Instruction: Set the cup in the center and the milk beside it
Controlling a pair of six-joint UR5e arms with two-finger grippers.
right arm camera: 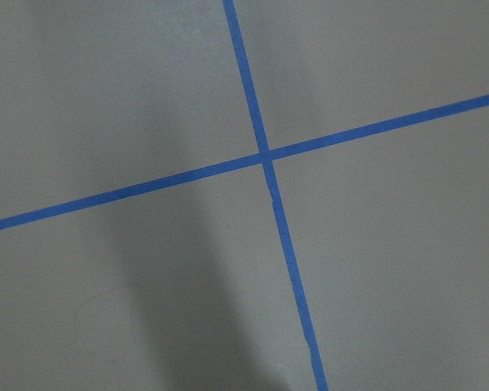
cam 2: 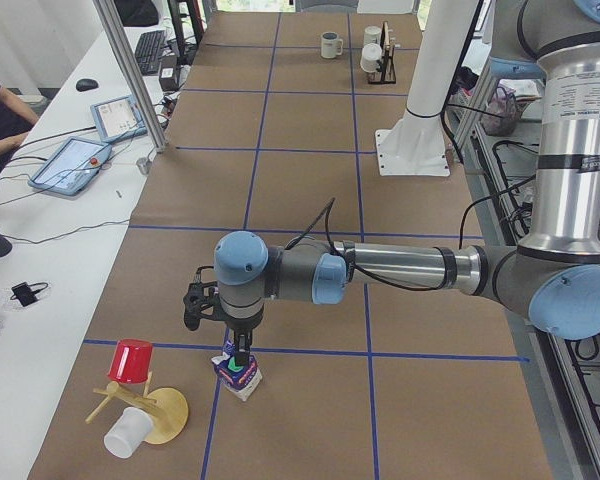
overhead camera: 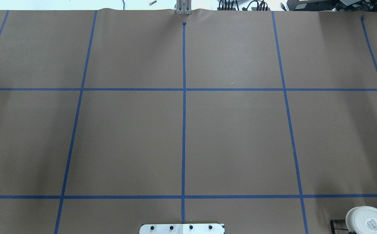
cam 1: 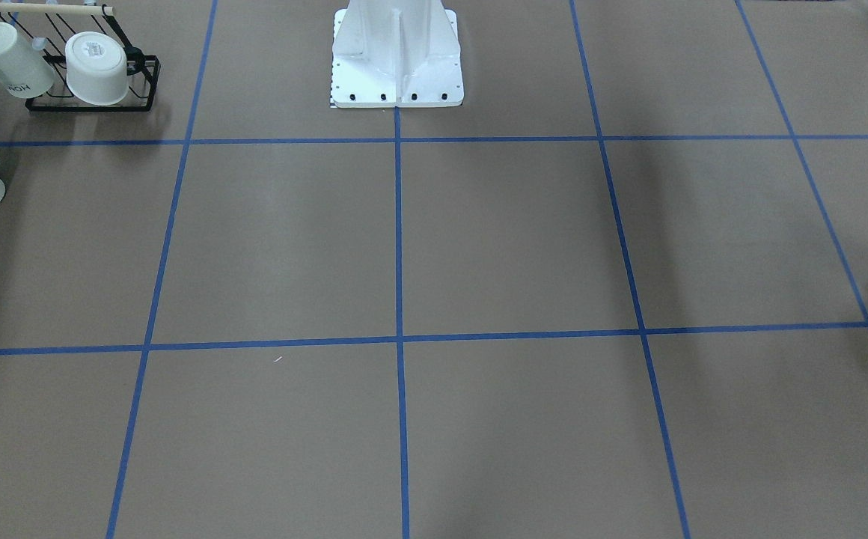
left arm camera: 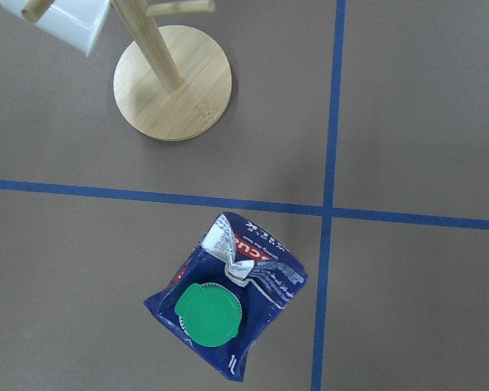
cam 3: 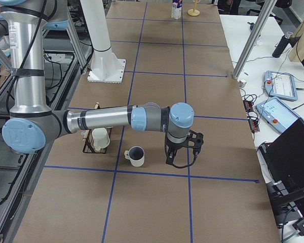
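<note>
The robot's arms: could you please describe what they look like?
The left arm and right arm are silver tubes with light-blue joint caps. Black cables trail near each wrist. The left gripper and right gripper are black.

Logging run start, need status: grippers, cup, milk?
Left gripper over milk, right gripper beside cup; jaw state unreadable. Cup and milk at opposite ends, not centred. Mug rack close beside cup.

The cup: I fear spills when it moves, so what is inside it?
The cup shows only its dark grey inside, nothing visible in it. Its near wall hides part of the bottom, which cannot be checked.
</note>
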